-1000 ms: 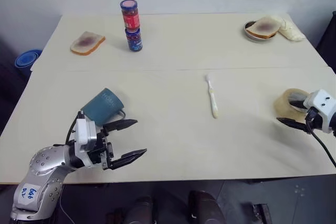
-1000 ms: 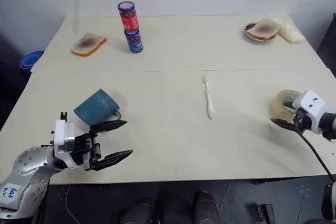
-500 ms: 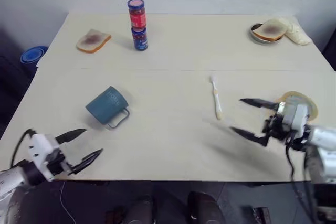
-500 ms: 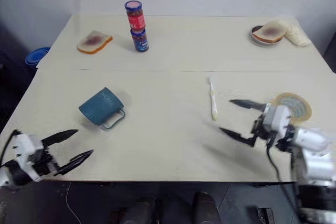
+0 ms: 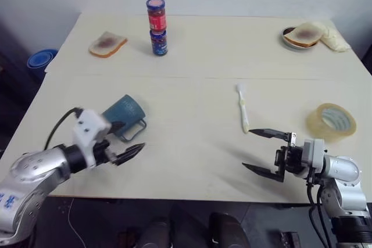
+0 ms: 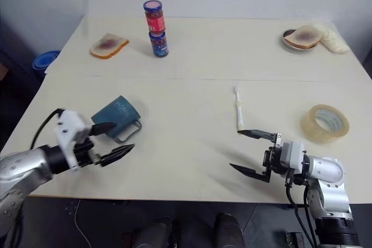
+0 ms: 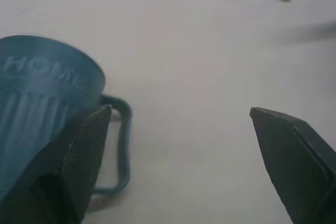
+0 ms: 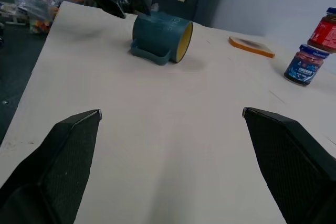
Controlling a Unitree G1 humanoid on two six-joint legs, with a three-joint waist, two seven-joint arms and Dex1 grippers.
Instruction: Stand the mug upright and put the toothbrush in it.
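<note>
- The mug (image 5: 124, 114) lies on its side on the table (image 5: 192, 56), handle flat against the surface, just beyond the left gripper (image 5: 129, 141), whose spread fingers reach its base end.
- The toothbrush (image 5: 243, 107) lies flat just ahead of the right gripper (image 5: 257, 152), which is also spread and empty.

Mug (image 5: 124, 115) on its side at the table's (image 5: 192, 56) near left, toothbrush (image 5: 243, 106) flat at centre-right, tape roll (image 5: 332, 121) further right. Stacked jars (image 5: 157, 26) far back, bread slice (image 5: 107, 44) to their left.
</note>
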